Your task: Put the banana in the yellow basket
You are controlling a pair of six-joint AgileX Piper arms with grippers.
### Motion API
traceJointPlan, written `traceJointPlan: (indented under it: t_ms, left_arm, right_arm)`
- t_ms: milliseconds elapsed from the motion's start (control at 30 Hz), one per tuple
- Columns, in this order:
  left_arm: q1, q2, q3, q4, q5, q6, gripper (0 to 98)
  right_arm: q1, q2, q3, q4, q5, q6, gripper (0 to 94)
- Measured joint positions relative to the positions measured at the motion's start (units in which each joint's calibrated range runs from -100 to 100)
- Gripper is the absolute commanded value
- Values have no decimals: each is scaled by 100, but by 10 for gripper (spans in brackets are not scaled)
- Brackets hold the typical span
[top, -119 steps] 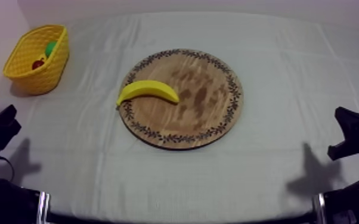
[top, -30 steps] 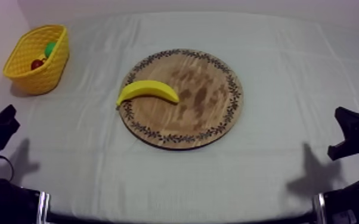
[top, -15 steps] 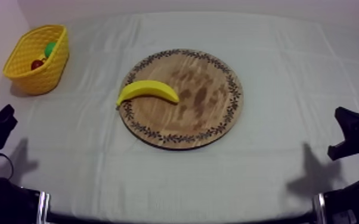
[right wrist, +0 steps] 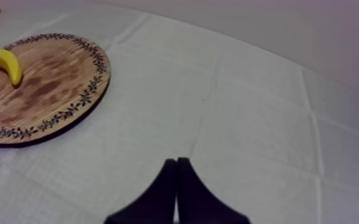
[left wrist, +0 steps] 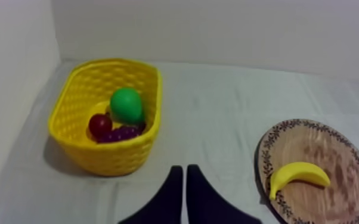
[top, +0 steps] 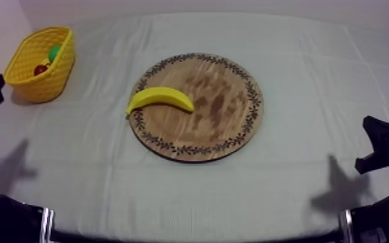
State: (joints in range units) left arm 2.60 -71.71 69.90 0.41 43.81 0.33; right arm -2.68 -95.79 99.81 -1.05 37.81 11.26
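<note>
The left gripper [left wrist: 185, 171] has risen along the tabletop's [top: 313, 58] left edge toward the yellow basket [top: 47, 83], its fingers [left wrist: 171, 198] closed empty like the right gripper [right wrist: 176, 162], banana [top: 160, 98] on the wooden board's [top: 226, 113] left rim.

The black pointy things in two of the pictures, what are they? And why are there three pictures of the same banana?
They are the fingers of a robot's two arms, one at each side. One picture comes from a camera above, looking down. The other two come from little cameras riding on the arms, so each arm's own fingers look big. The left gripper and the right gripper are both shut, holding nothing. On the cloth lies a round wooden board with the banana at its edge. To the side stands a yellow basket holding a green pear, a small red fruit and some grapes. The banana should go into the basket; it is not yet picked up.
</note>
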Motion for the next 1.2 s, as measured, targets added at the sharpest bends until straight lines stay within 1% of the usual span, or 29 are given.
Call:
traceJointPlan:
  t_ms: [100,300,700,800,867,1000,1200]
  left_arm:
    - [114,686,-791,0,364,-123,0]
    - [360,2128,-2396,75,1067,-375,0]
    - [1036,4918,-5363,83,2730,-1053,0]
    - [1221,5423,-5851,76,3021,-1200,0]
    - [1328,5686,-6031,70,3096,-1283,12]
    - [1510,6187,-6105,55,3252,-1465,22]
    - [1658,6839,-6284,43,3454,-1762,22]
  right_arm:
    - [0,0,0,0,0,0,2]
    - [0,0,0,0,0,0,2]
    - [0,0,0,0,0,0,2]
    - [0,0,0,0,0,0,2]
    - [0,0,0,0,0,0,2]
    - [0,0,0,0,0,0,2]
    - [0,0,0,0,0,0,2]
